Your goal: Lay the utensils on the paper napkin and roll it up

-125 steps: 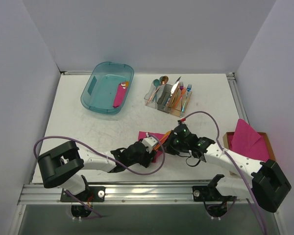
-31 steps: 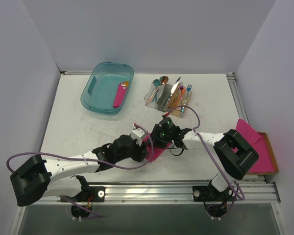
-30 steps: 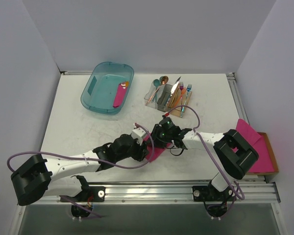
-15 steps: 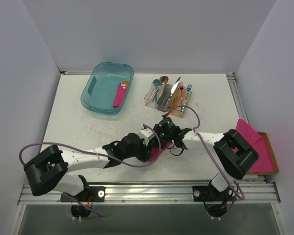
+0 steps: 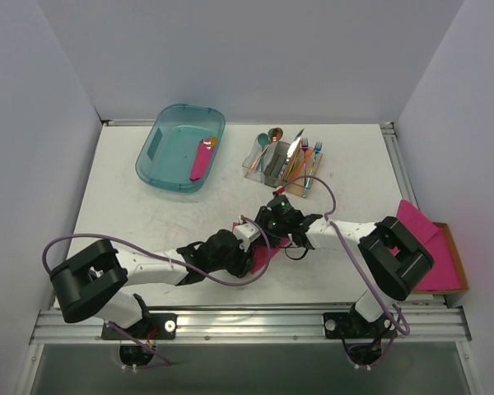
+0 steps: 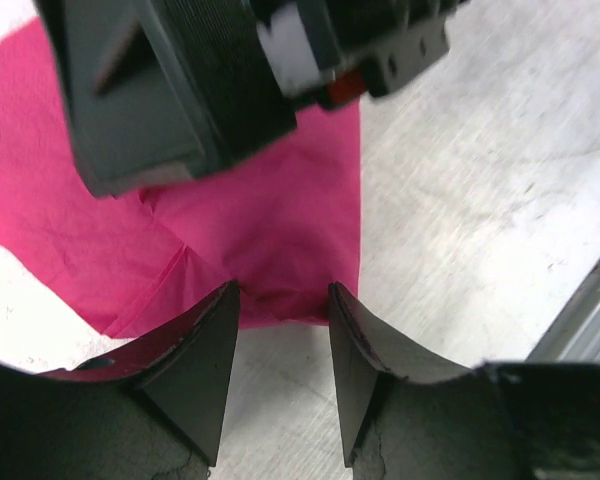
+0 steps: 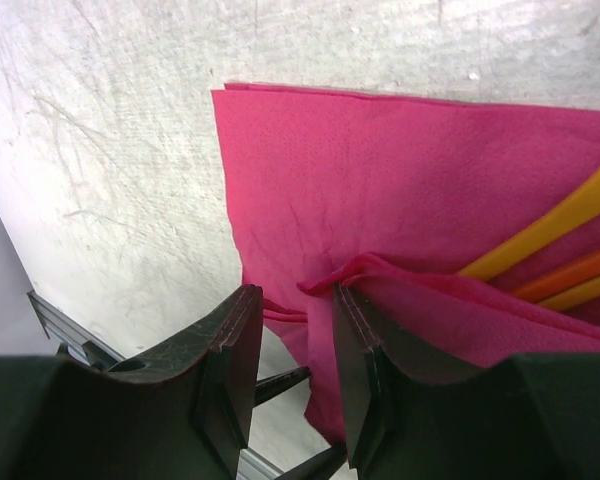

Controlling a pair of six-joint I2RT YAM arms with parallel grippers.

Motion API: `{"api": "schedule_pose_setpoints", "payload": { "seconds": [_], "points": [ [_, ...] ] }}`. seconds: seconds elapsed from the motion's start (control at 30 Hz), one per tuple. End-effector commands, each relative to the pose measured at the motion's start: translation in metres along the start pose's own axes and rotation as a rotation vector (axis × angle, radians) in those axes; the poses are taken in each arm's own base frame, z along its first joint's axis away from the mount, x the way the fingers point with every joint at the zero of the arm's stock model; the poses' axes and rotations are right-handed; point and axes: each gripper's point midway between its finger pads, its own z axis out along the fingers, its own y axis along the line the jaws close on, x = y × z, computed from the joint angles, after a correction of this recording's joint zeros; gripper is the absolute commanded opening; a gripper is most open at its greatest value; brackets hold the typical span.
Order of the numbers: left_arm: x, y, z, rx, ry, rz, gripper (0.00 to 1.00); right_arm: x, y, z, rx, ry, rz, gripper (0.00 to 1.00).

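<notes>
Your left gripper [image 6: 282,292] is low over the white desk [image 6: 480,180]. Its jaws are a little apart, and the near edge of the thin magenta-pink paper napkin [image 6: 270,220] lies in the gap, not squeezed as far as I can judge. The napkin is flat on the desk between the two arms, just in front of this gripper.

The right gripper [image 7: 295,295] faces it from the other side, very near. Its jaws are also slightly spread, and the tip of a raised fold of the napkin [image 7: 450,295] is at their opening. The slim copper-orange metal utensils [image 7: 565,212] lie on the napkin, with their ends going under this fold.

I judge that the rolling is only begun: one flap covers the utensils and no tight roll is formed.

To do this step well, close on the paper only, not on the metal. Turn the fold over the utensils slowly, because thin paper tears and wrinkles easily. Hold the loose edge down with your left gripper while the right one turns, so that the sheet does not slide on the smooth desk. Watch also that the two grippers do not knock each other, as they are very close.
</notes>
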Motion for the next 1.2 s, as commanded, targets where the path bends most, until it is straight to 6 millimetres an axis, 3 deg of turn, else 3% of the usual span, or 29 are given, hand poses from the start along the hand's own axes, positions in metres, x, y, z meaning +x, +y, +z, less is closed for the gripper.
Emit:
{"api": "schedule_pose_setpoints", "payload": {
  "seconds": [0.0,0.43,0.7,0.9,1.03,1.17],
  "points": [
    [0.001,0.003,0.003,-0.020,-0.011,0.004,0.49,-0.013,0.013,0.001,-0.015,-0.020,0.000,0.34],
    [0.014,0.006,0.007,-0.050,0.037,0.005,0.49,-0.033,0.015,-0.003,-0.020,-0.054,-0.006,0.35],
    [0.014,0.003,0.008,-0.039,0.032,0.001,0.49,-0.044,0.008,-0.039,-0.068,-0.138,-0.006,0.31],
    [0.014,0.003,0.009,-0.036,0.033,0.001,0.49,-0.031,-0.009,-0.053,-0.085,-0.138,-0.002,0.18],
    [0.012,0.002,0.008,-0.034,0.027,0.002,0.48,-0.024,-0.016,-0.057,-0.095,-0.140,-0.008,0.00],
    [0.010,0.001,0.008,-0.032,0.025,0.003,0.49,-0.021,-0.030,-0.054,-0.059,-0.138,-0.002,0.00]
  ]
}}
